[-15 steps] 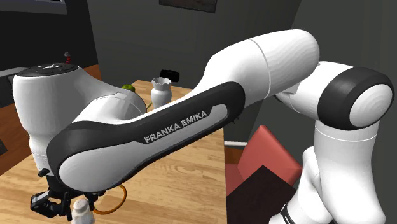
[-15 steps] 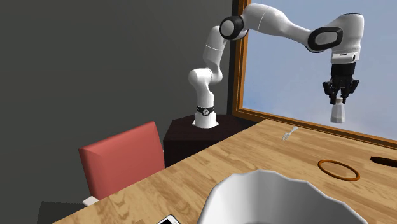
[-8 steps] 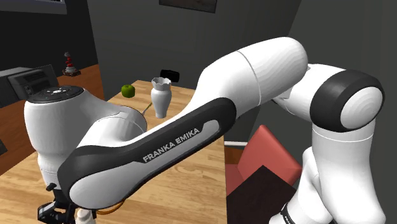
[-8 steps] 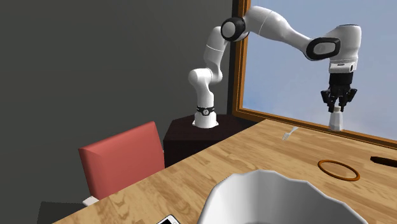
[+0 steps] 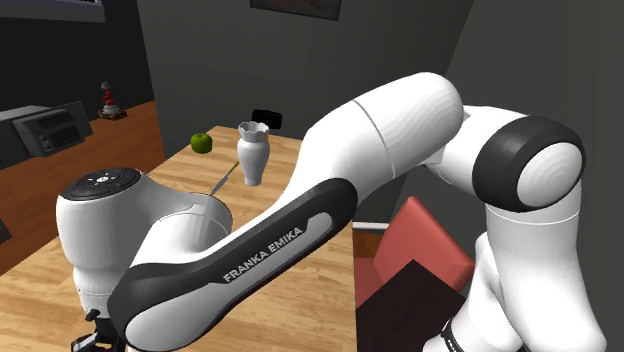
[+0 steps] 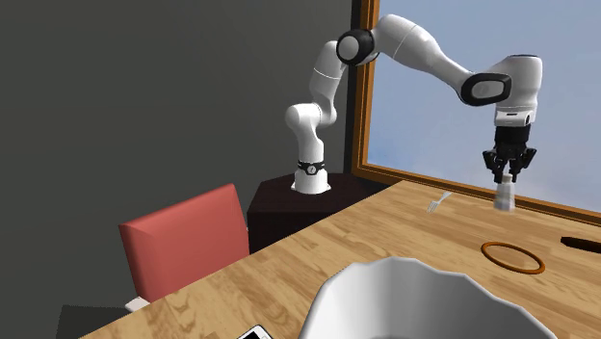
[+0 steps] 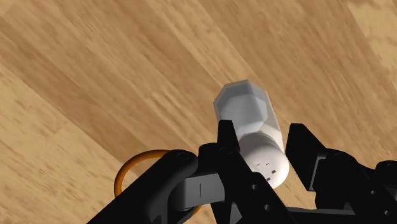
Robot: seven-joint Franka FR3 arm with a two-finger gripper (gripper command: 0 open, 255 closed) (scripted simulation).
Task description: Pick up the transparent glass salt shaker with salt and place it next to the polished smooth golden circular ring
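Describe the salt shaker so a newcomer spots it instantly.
Over the wooden table, find the arm's black gripper. It clasps a small pale shaker by its white cap. Unlike the flat golden ring nearby, it is upright and faceted.

Soft even light brightens the table point(image 7: 95, 76) and shades the faceted salt shaker point(image 7: 245, 111), while the walls point(image 6: 144, 96) lie dim.

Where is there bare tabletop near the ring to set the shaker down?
Bare tabletop runs between the fork and the ring, beneath the salt shaker in the claw. It is tighter toward the second exterior view's right, where a black object lies past the ring.
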